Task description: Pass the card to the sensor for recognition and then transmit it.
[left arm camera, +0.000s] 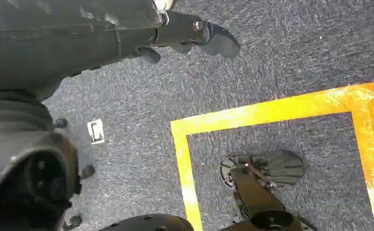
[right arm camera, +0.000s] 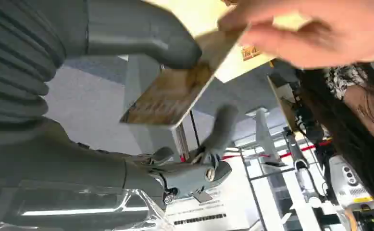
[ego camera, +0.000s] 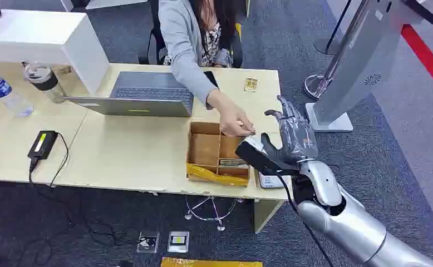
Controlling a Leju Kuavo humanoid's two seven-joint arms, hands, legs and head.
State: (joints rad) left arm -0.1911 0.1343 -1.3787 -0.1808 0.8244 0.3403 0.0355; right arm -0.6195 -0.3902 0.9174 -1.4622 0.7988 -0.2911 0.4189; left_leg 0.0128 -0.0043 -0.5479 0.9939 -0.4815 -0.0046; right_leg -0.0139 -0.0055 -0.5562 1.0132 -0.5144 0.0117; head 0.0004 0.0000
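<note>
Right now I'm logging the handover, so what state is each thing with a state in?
card: under the right hand's thumb, the person's fingers on its other end
right hand: raised beside the box, fingers spread
person's hand: reaching over the box to the card
cardboard box: open, on the desk
laptop: open
left hand: hanging over the carpet, holding nothing
</note>
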